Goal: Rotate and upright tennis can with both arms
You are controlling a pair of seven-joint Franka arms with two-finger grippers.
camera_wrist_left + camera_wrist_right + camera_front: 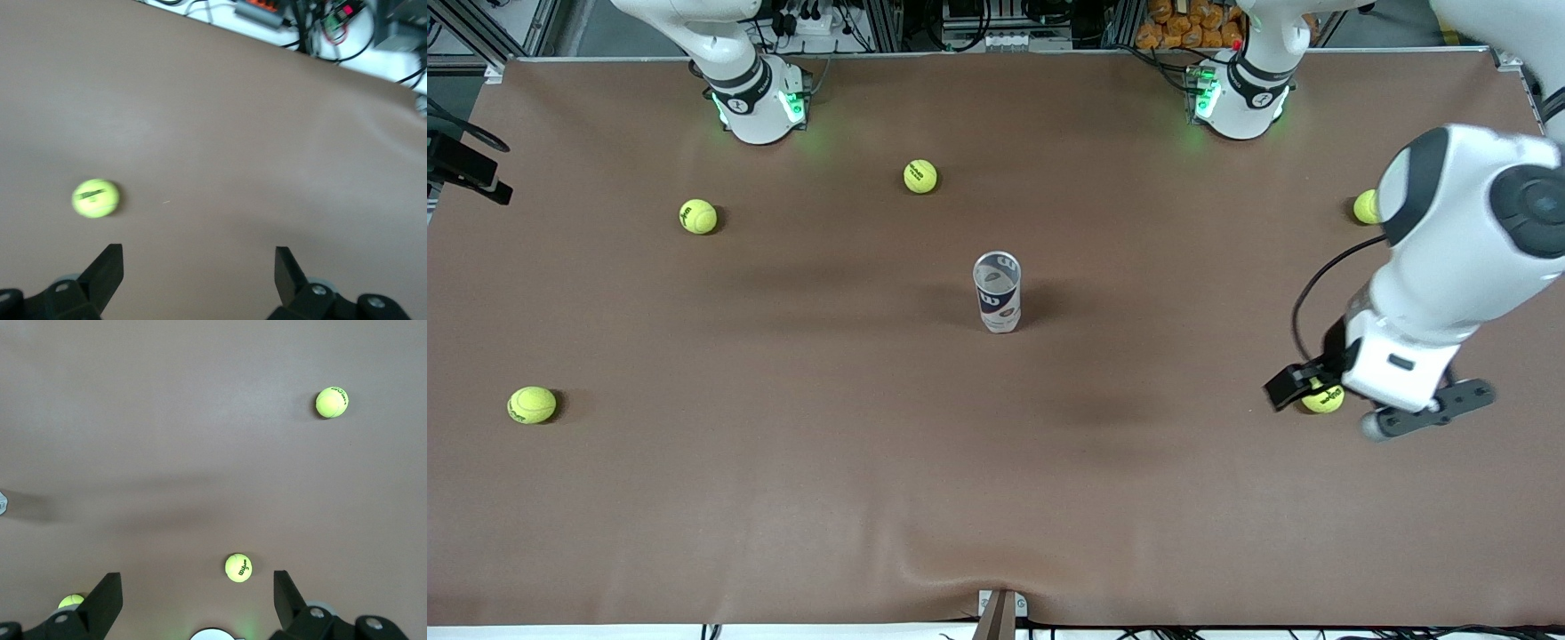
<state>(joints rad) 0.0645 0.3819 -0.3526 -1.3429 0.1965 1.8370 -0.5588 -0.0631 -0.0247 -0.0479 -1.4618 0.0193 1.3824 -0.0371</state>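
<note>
The tennis can [997,292] stands upright in the middle of the brown table [996,498], open mouth up, and nothing touches it. So the task looks finished, and the step in hand seems to be pulling the arms away.

The left gripper [199,270] hangs with its fingers wide apart and empty, over a tennis ball [1323,397] at the left arm's end of the table. The right gripper [197,595] is also spread apart, empty and high over the table; in the front view that arm's base and the gripper's fingers show.

To do this well, both arms should keep well apart from the can, because a light empty tube probably tips at a small touch.
</note>
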